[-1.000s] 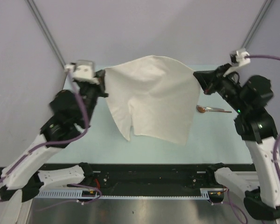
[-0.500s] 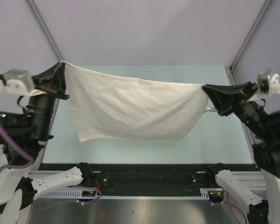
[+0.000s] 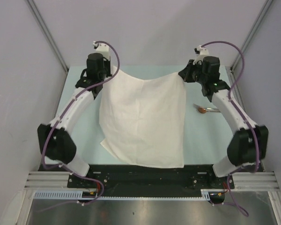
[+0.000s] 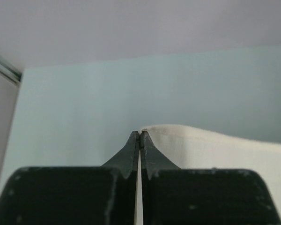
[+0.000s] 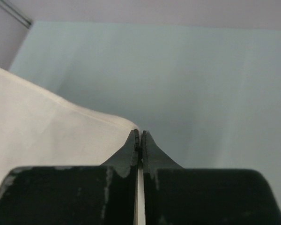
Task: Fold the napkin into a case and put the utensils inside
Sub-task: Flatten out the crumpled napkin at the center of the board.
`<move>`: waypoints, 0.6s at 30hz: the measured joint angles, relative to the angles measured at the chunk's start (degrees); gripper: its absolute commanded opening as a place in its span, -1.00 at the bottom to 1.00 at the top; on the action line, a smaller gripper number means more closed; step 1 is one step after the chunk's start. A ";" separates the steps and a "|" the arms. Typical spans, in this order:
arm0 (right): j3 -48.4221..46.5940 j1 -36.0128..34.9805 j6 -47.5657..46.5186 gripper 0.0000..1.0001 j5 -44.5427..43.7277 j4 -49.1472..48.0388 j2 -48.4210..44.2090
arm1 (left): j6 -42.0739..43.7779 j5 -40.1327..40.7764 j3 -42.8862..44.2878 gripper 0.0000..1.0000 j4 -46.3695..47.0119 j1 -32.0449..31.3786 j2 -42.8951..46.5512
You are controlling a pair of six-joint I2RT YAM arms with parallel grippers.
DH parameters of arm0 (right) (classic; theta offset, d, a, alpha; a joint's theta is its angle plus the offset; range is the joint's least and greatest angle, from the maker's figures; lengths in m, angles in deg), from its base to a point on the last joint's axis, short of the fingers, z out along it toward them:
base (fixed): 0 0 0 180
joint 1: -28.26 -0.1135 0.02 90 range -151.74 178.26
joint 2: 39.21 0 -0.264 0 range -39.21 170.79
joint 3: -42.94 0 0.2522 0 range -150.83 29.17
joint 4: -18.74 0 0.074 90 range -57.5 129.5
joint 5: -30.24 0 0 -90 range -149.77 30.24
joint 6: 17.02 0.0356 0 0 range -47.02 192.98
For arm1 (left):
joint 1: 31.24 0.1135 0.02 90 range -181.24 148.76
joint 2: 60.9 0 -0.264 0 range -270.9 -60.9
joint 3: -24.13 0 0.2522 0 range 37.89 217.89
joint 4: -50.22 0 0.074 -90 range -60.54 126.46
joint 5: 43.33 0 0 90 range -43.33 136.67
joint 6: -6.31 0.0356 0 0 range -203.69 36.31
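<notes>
The white napkin [image 3: 144,119] is held in the air over the pale green table, from the far side down to the near edge. My left gripper [image 3: 113,70] is shut on its far left corner, and my right gripper [image 3: 182,75] is shut on its far right corner. In the left wrist view the napkin [image 4: 225,147] runs off to the right of the closed gripper [image 4: 139,133]. In the right wrist view the napkin [image 5: 47,126] runs off to the left of the closed gripper [image 5: 139,133]. The utensil, a spoon [image 3: 207,109] with a coppery bowl, lies on the table right of the napkin. No case is in view.
Grey walls with metal corner posts [image 3: 47,35] close the table [image 3: 82,129] on three sides. The black rail [image 3: 145,176] with the arm bases runs along the near edge, just under the napkin's near hem.
Both arms have swung from wide apart and high to the far side of the table. The napkin, which hung stretched between them, still hangs from both grippers, swung out toward the near edge.
</notes>
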 measured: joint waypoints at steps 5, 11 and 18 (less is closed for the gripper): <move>-7.37 2.12 -0.44 -1.00 -0.22 -1.97 19.63 | -1.33 -5.66 0.31 -1.00 4.79 3.41 -18.27; -20.85 4.28 0.04 -1.00 1.42 -3.67 37.94 | -2.03 -8.59 2.51 -1.00 12.55 3.56 -31.01; -32.52 5.64 1.46 -0.27 0.96 -2.49 48.41 | -2.60 -9.11 20.11 -0.56 15.02 3.58 -43.98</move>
